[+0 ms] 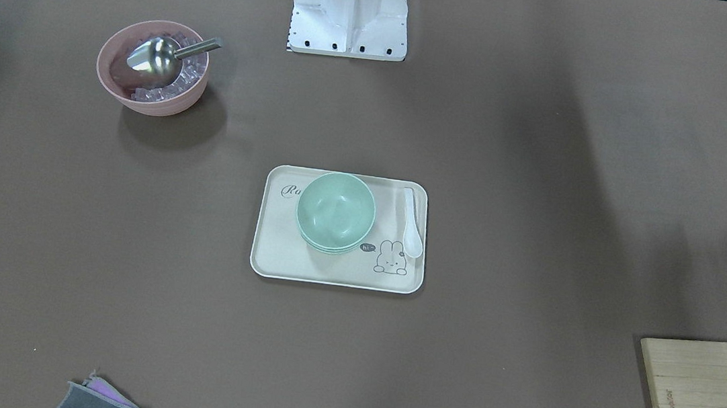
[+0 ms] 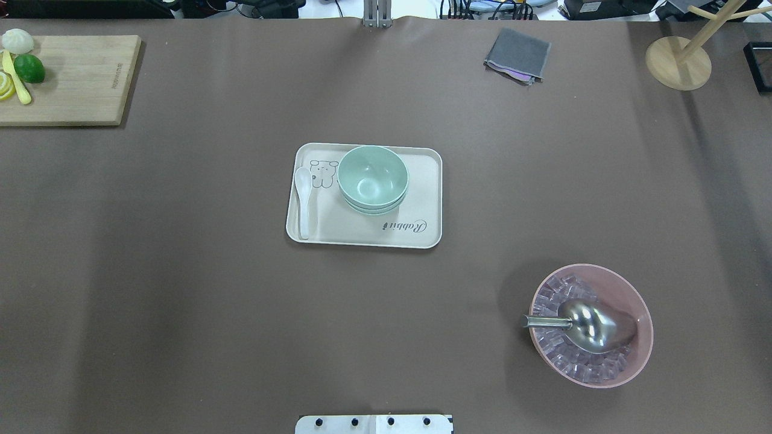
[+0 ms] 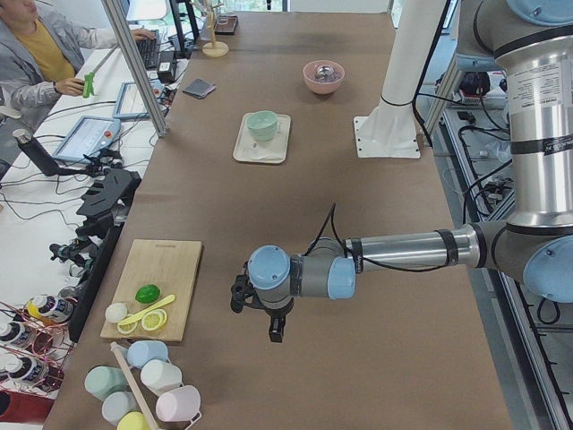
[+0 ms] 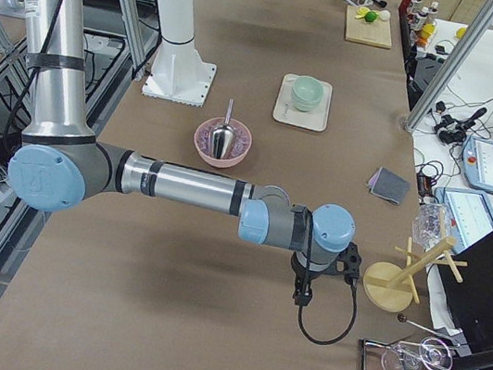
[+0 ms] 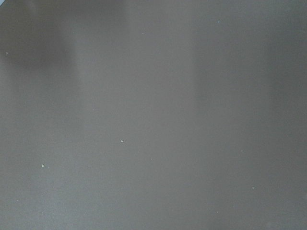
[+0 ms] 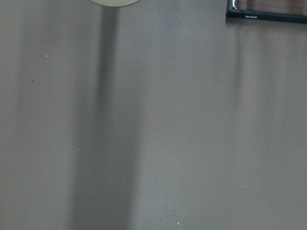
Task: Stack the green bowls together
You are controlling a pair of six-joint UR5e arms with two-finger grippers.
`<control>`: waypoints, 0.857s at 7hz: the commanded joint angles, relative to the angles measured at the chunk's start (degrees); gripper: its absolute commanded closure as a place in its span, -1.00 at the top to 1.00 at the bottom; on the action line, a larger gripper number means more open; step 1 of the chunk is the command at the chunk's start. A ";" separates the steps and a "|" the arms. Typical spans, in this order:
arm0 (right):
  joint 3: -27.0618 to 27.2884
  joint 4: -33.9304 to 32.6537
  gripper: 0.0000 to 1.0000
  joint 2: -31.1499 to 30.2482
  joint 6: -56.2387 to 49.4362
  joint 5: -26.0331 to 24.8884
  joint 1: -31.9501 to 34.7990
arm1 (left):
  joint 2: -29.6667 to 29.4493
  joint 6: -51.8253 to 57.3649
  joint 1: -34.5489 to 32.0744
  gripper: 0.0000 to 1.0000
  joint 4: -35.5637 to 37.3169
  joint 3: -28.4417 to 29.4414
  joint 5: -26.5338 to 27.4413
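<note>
The green bowls (image 2: 373, 178) sit nested in one stack on a beige rabbit tray (image 2: 422, 232) at the table's middle. The stack also shows in the front view (image 1: 335, 212), the left view (image 3: 262, 124) and the right view (image 4: 306, 92). A white spoon (image 2: 303, 199) lies on the tray beside the stack. My left gripper (image 3: 240, 295) hangs over bare table near the cutting board, far from the tray. My right gripper (image 4: 345, 264) hangs over bare table near the wooden stand. Both show only in side views, so I cannot tell whether they are open or shut.
A pink bowl (image 2: 639, 301) with ice and a metal scoop (image 2: 594, 325) stands at the right front. A cutting board (image 2: 78, 78) with lime and lemon lies far left. A grey cloth (image 2: 517, 55) and a wooden stand (image 2: 678, 62) are at the far right.
</note>
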 commanded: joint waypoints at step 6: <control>-0.03 0.17 1.00 -0.17 0.00 -0.12 0.00 | -0.50 -0.01 0.00 0.96 0.46 -0.58 -0.20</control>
